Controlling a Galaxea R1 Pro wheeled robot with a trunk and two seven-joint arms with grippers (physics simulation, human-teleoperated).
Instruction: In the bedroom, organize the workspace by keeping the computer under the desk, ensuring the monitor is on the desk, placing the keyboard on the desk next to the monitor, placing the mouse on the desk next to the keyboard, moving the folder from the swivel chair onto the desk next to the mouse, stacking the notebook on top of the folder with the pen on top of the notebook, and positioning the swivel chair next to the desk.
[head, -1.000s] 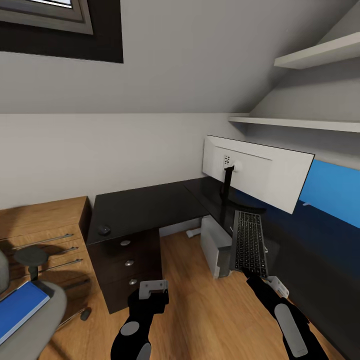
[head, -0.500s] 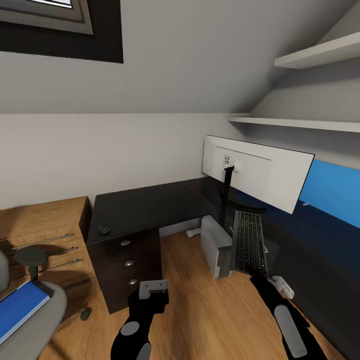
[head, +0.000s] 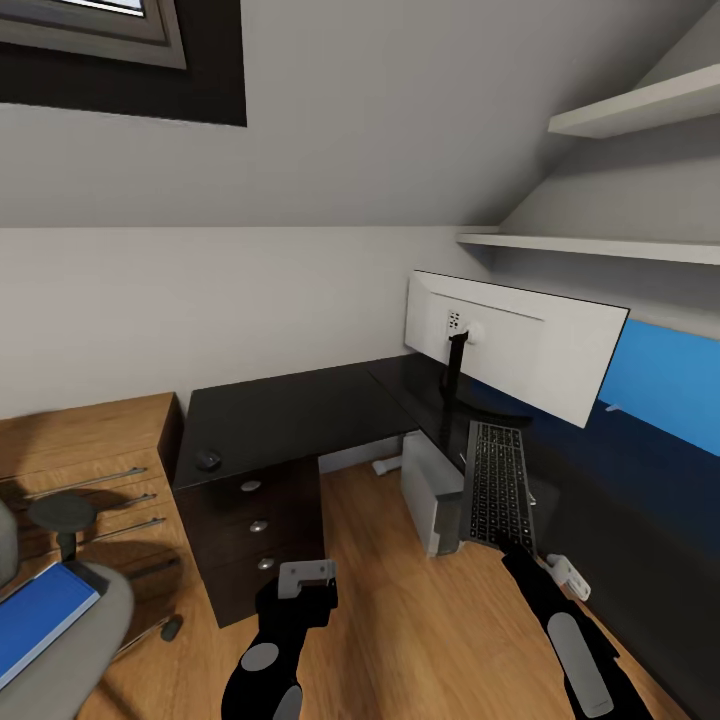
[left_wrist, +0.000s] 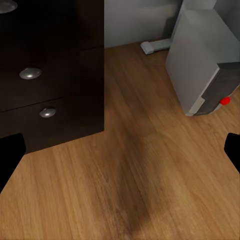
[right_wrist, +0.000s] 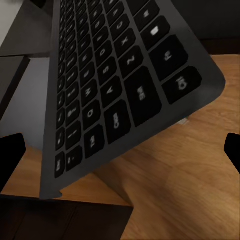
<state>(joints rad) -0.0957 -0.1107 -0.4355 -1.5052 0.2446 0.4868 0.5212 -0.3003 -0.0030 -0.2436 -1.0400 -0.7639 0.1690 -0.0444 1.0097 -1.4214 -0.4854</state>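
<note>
The black desk (head: 285, 415) carries the monitor (head: 515, 345), white back toward me, and the keyboard (head: 498, 487) just in front of its base. At the desk's left end sits the small black mouse (head: 208, 459). The grey computer (head: 428, 492) stands on the floor under the desk. The blue folder (head: 38, 617) lies on the swivel chair (head: 75, 640) at the lower left. My right gripper (head: 522, 553) is open just short of the keyboard's (right_wrist: 115, 85) near end. My left gripper (head: 303, 590) hangs open over the floor by the drawers (left_wrist: 35, 75). Notebook and pen are out of view.
A light wooden drawer unit (head: 85, 465) stands left of the desk. A blue wall panel (head: 665, 385) sits behind the monitor, with a tiny whitish sliver (head: 612, 407) at its foot. Two shelves (head: 600, 245) jut out at the upper right. Wooden floor (left_wrist: 140, 190) lies between the arms.
My right arm has drawn back a little from the keyboard's near end. The left arm and the other things stay put.
</note>
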